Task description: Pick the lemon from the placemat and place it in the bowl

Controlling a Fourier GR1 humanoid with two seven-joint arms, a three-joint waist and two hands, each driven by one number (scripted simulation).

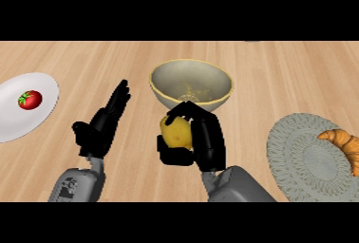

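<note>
Yellow lemon [176, 132] in right hand [200, 142], fingers curled round it, beside bowl [191, 85]; left hand [104, 124] fingers straight

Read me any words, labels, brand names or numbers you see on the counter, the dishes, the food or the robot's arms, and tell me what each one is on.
No readable text anywhere.
Left forearm: small dark markings on the grey casing, too blurred to read.
Bowl, white plate, tomato, lemon, placemat, croissant: no writing.
</note>
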